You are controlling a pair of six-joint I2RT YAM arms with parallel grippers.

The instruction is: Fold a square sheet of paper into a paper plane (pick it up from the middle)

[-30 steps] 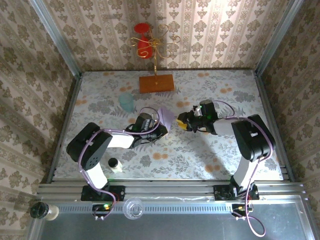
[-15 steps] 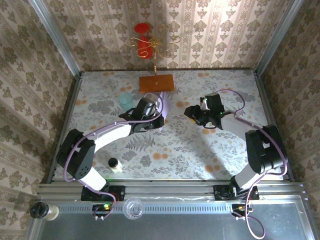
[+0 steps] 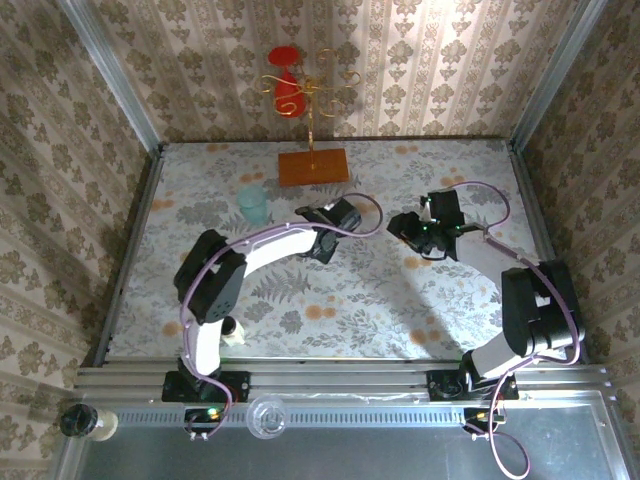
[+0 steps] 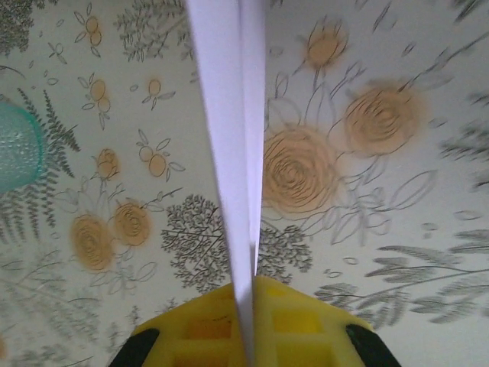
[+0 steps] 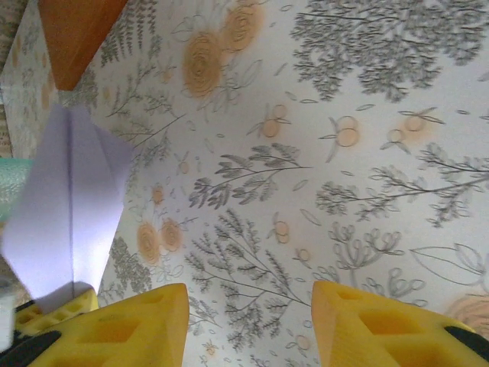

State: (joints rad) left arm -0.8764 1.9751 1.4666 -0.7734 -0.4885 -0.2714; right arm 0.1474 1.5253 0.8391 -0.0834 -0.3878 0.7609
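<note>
We find the left claw (image 4: 246, 310) clamped on the paper plane (image 4: 229, 138) over mid-table (image 4: 397, 229), nearside of the wooden board (image 5: 76, 30), right claw (image 5: 248, 321) part-open and empty; folding appears finished, so next comes a gentle set-down.

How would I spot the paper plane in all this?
Find the orange-brown wooden board at the far edge of the table, then come nearer to the left gripper. The paper plane is clamped in it: a narrow, creased, pale lilac fold, unlike the teal cup nearby.
</note>
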